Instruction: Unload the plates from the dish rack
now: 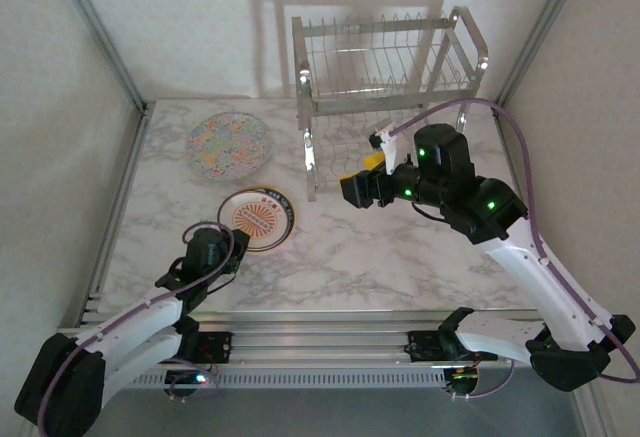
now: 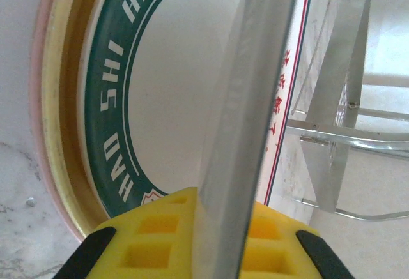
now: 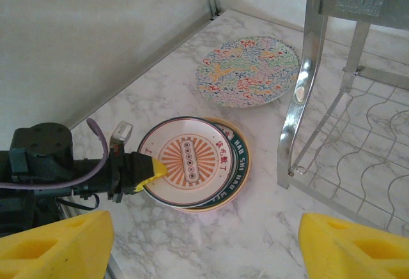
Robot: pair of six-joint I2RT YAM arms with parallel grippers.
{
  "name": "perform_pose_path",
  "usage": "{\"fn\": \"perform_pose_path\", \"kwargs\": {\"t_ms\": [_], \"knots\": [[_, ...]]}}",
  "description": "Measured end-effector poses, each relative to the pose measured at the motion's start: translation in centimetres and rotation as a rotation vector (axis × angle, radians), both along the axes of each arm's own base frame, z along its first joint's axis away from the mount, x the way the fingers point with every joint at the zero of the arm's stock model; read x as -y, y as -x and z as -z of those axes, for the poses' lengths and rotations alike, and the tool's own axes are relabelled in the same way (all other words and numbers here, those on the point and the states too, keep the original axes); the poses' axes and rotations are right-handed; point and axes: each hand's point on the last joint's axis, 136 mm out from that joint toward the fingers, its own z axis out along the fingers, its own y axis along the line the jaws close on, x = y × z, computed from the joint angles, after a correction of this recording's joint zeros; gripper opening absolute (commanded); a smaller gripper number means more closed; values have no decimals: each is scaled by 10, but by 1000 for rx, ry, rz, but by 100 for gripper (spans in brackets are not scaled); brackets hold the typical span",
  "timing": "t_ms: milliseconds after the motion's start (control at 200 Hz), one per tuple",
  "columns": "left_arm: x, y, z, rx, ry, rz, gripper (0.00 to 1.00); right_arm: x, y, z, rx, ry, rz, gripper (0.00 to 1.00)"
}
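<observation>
The white plate with the orange sunburst is held tilted just above a stack on the marble table. Under it are a green-rimmed plate, a yellow one and a pink rim. My left gripper is shut on the sunburst plate's near rim, which runs edge-on between its yellow pads. The floral plate lies flat at the back left. The chrome dish rack stands at the back, its wire shelves bare. My right gripper hovers open in front of the rack, holding nothing.
The rack's front left leg stands just right of the plate stack. Its low wire shelf reaches toward the front. A metal frame rail borders the table on the left. Bare marble lies in front of the rack.
</observation>
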Motion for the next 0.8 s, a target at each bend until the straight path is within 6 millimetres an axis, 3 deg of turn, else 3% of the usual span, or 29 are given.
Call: {"fn": "perform_pose_path", "kwargs": {"t_ms": [611,801], "knots": [[5,-1,18,-64,8,29,0,-2,-3,4,-12,7,1,76],[8,-5,16,-64,11,36,8,-2,-3,4,-12,6,2,77]]}}
